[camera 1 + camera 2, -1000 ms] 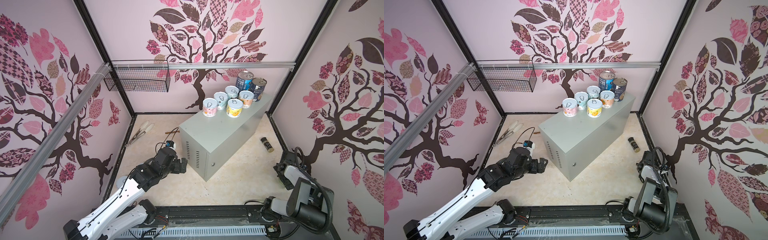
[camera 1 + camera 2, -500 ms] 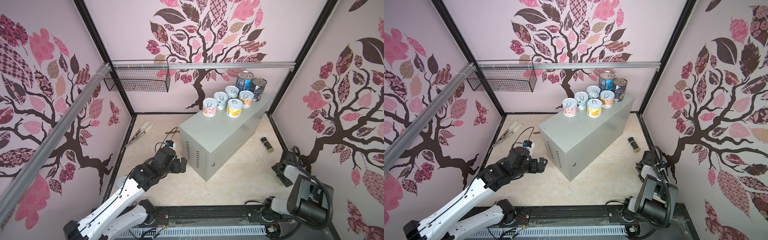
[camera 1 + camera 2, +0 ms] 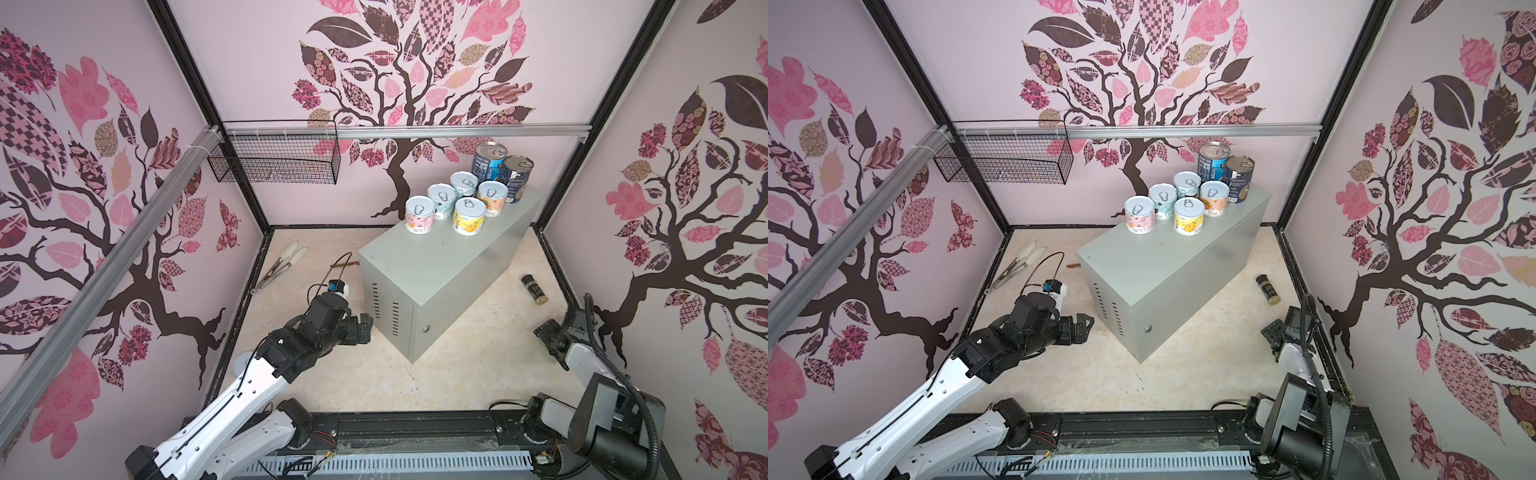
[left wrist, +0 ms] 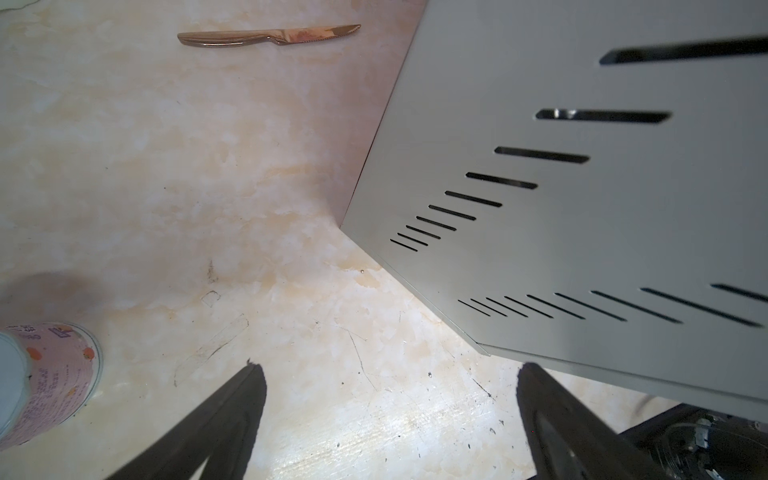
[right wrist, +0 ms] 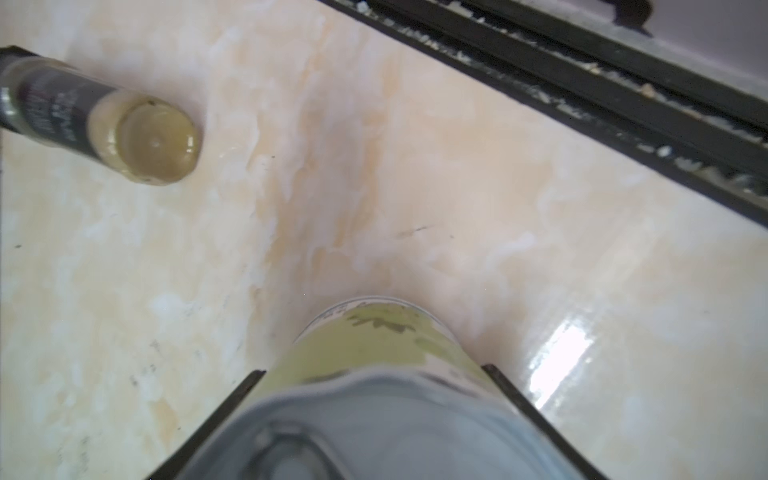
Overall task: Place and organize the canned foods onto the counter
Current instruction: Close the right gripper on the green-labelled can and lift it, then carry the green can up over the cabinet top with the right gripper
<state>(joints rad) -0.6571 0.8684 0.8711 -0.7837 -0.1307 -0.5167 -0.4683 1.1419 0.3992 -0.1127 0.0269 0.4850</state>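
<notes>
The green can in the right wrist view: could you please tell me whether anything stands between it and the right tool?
Nothing visible does. The green can stands upright on the floor inside the right tool, with both fingers against its sides. The spice jar lies on its side, apart from them.

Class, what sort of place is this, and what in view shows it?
Likely a mock kitchen built as a robot test cell: tree-patterned walls in a black frame, canned foods grouped on a grey counter, a wire basket.
</notes>
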